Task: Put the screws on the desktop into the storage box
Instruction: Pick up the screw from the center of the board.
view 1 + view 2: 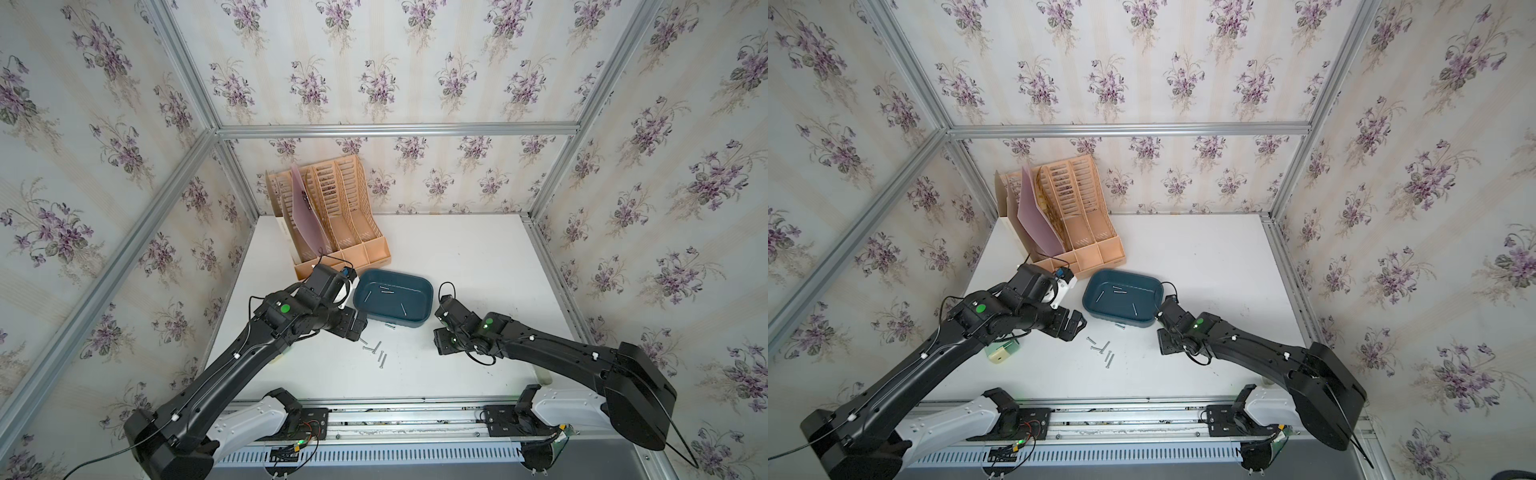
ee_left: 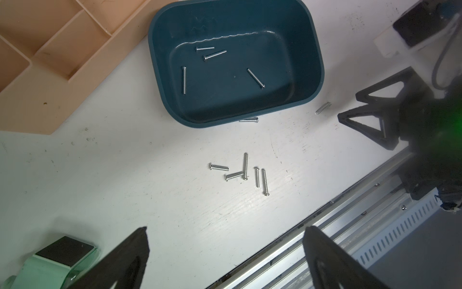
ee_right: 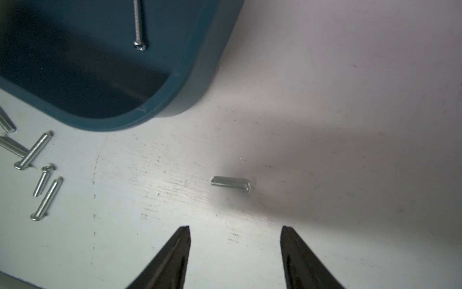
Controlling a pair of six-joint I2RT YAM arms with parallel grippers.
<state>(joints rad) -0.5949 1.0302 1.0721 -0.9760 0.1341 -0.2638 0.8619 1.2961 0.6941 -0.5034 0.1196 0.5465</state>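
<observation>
The teal storage box (image 1: 428, 291) (image 1: 1088, 297) (image 2: 317, 65) (image 3: 190, 82) sits mid-desktop (image 1: 478, 257) with several screws (image 2: 215, 54) lying inside. Several more screws (image 1: 377, 352) (image 1: 1104, 353) (image 2: 243, 172) are bunched on the white surface in front of it. One screw (image 2: 248, 120) lies against the box's front wall. A short screw (image 3: 231, 184) (image 2: 323, 108) rests just beyond my right gripper (image 3: 235, 227) (image 1: 436, 328), which is open with nothing between its fingers. My left gripper (image 2: 226, 229) (image 1: 358, 328) hangs wide open and empty, left of the bunch.
A peach file organizer (image 1: 332, 224) holding a pink folder stands behind the box at the back left. A small green and cream object (image 1: 1000, 351) (image 2: 55, 262) sits under my left arm. An aluminium rail (image 1: 374, 405) runs along the front edge.
</observation>
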